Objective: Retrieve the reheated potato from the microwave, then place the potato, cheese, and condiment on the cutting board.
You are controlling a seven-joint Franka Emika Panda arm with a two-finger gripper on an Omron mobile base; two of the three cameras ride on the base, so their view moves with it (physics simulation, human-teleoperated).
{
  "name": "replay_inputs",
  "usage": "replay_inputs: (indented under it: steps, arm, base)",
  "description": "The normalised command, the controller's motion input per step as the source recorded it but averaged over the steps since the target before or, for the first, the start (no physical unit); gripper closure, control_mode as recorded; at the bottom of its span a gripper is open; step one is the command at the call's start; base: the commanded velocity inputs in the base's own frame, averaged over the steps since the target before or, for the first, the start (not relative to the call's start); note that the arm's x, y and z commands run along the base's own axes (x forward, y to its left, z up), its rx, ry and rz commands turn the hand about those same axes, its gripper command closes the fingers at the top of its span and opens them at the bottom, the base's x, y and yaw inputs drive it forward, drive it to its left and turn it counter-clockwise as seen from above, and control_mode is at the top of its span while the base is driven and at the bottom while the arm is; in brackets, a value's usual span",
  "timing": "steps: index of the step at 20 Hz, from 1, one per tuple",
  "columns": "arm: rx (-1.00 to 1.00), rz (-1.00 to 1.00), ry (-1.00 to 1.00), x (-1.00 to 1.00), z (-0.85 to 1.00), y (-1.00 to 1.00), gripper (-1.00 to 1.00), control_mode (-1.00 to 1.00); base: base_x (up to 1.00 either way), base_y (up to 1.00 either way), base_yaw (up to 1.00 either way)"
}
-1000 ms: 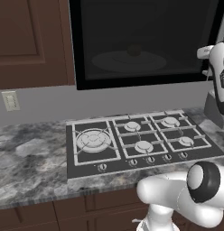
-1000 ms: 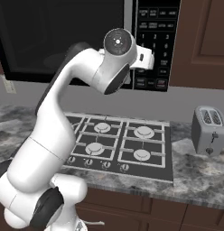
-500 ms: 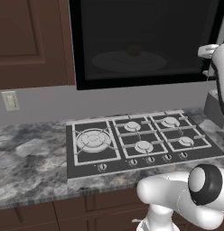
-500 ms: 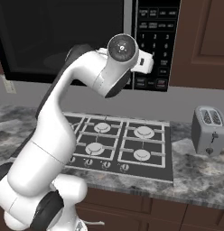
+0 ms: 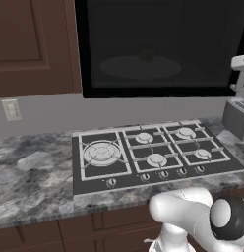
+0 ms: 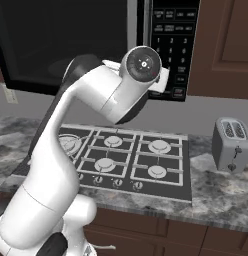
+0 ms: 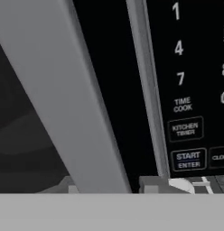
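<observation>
I had the hand pressed close to the microwave's (image 6: 96, 45) long grey handle (image 7: 64, 99), beside its button panel (image 7: 190, 90), to pull the door, as the potato (image 5: 146, 53) sat behind the glass on its turntable; whether the claw was open I could not tell.

A black gas hob (image 5: 148, 155) with white grates and a row of knobs sits in the grey marbled counter (image 5: 30, 177). A silver toaster (image 6: 234, 145) stands toward the counter's right end. A wall outlet (image 5: 12, 110) sits below dark brown cabinets (image 5: 30, 44).
</observation>
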Motion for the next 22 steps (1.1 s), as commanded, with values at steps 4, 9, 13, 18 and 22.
replay_inputs:
  steps: [4, 9, 13, 18, 22]
  arm:
    - [0.0, 0.0, 0.0, -0.82, 0.01, 0.05, 1.0, -1.0]
    - [0.0, -0.02, 0.0, -0.83, 0.01, 0.0, 1.0, -1.0]
    - [-0.01, -0.09, 0.0, -0.78, 0.0, 0.03, 1.0, -1.0]
    - [0.0, -0.11, 0.0, -0.77, 0.0, 0.03, 1.0, -1.0]
    - [0.0, -0.11, 0.0, -0.74, 0.0, 0.07, 1.0, -1.0]
  base:
    - [0.0, 0.0, 0.0]
    - [0.0, 0.0, 0.0]
    - [0.0, 0.0, 0.0]
    - [0.0, 0.0, 0.0]
    - [0.0, 0.0, 0.0]
